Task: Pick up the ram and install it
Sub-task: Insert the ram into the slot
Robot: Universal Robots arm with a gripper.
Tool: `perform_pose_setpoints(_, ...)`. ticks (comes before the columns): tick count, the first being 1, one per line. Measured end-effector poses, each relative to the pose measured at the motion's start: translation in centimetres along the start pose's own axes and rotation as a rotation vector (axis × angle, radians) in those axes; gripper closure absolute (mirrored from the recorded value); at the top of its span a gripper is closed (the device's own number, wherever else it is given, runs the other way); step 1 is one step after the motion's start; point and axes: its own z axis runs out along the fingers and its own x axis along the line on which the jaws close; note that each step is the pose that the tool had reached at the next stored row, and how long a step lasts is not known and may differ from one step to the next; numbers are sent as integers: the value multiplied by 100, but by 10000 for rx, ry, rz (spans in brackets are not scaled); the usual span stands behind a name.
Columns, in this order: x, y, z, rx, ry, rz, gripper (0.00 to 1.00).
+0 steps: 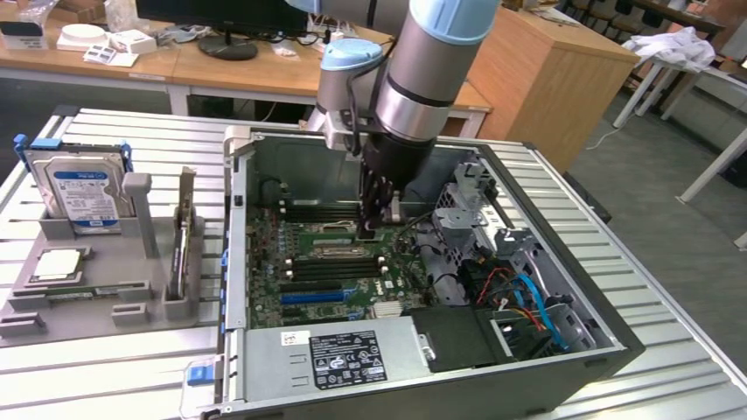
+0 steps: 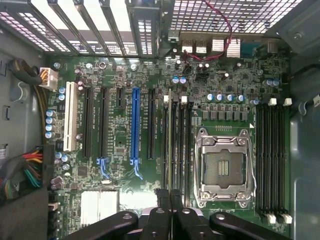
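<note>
The ribbed metal counter point(image 1: 117, 367) carried an open PC case point(image 1: 502, 394) lying on its side. The arm point(image 1: 426, 79) reached down into it from approx. 12 o'clock in the ext. view. At 9 o'clock of the case stood a grey holder point(image 1: 70, 306) w/ a hard drive point(image 1: 82, 188) in it. Inside the case lay the motherboard point(image 2: 125, 135), w/ the open CPU socket point(image 2: 224, 167) and, just beside it, a group of black memory slots point(image 2: 182, 145).

The ram point(image 2: 169, 145) point(image 1: 327, 234) hung on its edge from the gripper, above these slots. So the pick-up looked done and the step in hand was, in my judgement, the seating. The gripper point(image 2: 168, 194) point(image 1: 376, 229) was over the 3 o'clock end of the stick in the ext. view. Its fingers were closed on the ram and held it between them.

To do this step well: press straight down, no tilt, so the stick does not bend. Pressure at one end only may leave the other end high, so both ends need it. The white end clips point(image 2: 166, 99) should close on the stick. Whether they were closed I could not see.
</note>
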Motion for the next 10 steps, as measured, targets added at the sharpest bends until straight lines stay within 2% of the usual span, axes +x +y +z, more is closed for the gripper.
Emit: perform_pose_setpoints(10,1,-2,41,0,0,0,88)
